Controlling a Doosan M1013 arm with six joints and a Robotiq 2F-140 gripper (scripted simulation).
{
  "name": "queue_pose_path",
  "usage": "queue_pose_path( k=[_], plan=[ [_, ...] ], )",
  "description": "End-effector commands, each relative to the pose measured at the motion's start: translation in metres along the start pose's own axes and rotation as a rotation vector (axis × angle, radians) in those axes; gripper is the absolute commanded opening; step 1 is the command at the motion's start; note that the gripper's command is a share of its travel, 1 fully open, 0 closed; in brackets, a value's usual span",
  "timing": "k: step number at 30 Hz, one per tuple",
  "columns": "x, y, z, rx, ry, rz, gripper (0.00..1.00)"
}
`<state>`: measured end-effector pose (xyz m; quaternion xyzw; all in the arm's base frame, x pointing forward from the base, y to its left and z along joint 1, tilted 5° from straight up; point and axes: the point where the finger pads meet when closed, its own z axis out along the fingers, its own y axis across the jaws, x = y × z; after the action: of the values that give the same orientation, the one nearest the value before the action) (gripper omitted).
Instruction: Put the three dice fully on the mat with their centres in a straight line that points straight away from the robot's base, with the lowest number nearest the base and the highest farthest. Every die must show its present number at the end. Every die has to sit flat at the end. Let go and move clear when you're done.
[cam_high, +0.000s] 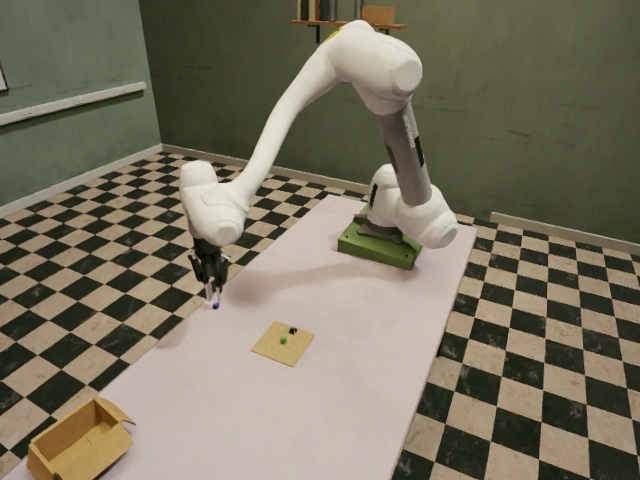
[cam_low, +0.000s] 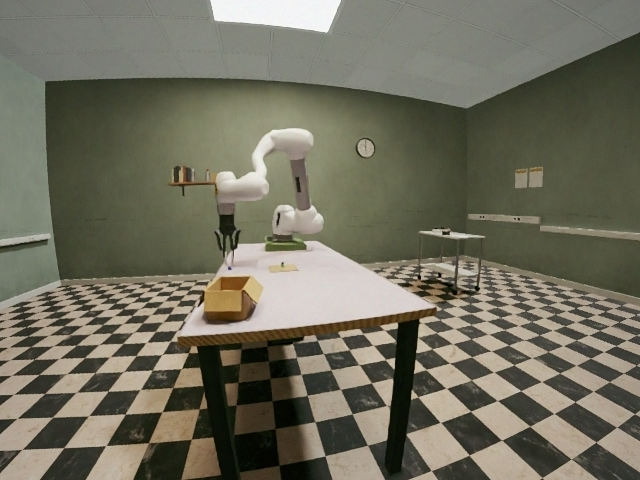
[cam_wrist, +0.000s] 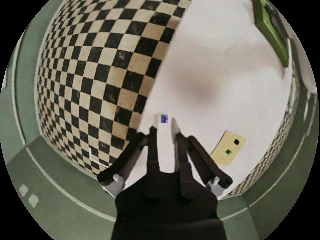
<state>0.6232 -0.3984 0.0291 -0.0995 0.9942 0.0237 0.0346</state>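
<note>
The blue die (cam_high: 215, 305) (cam_low: 229, 268) (cam_wrist: 164, 119) is on the table near its left edge in the top and exterior views. My gripper (cam_high: 213, 300) (cam_low: 229, 265) (cam_wrist: 164, 122) points down over it, slightly open, with its fingertips close around or just above the die; exact contact is not clear. The green die (cam_high: 283, 339) (cam_wrist: 229, 152) sits near the middle of the tan mat (cam_high: 289, 357) (cam_low: 276, 269) (cam_wrist: 223, 159). The black die (cam_high: 293, 330) (cam_wrist: 236, 142) sits on the mat nearer the robot base, close to the mat's edge. The dice's numbers are too small to read.
An open cardboard box (cam_high: 82, 444) (cam_low: 223, 304) stands at the table end far from the base. The robot's green base plate (cam_high: 374, 251) (cam_low: 285, 246) (cam_wrist: 270, 31) is at the other end. The table edge runs close beside the gripper.
</note>
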Motion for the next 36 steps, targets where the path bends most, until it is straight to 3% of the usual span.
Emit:
queue_pose_path(
  k=[1,36],
  plan=[
    [-0.0005,-0.0003,0.0018,0.001,-0.001,0.0,0.27],
    [-0.0005,-0.0003,0.0099,0.001,-0.001,0.0,0.27]
  ],
)
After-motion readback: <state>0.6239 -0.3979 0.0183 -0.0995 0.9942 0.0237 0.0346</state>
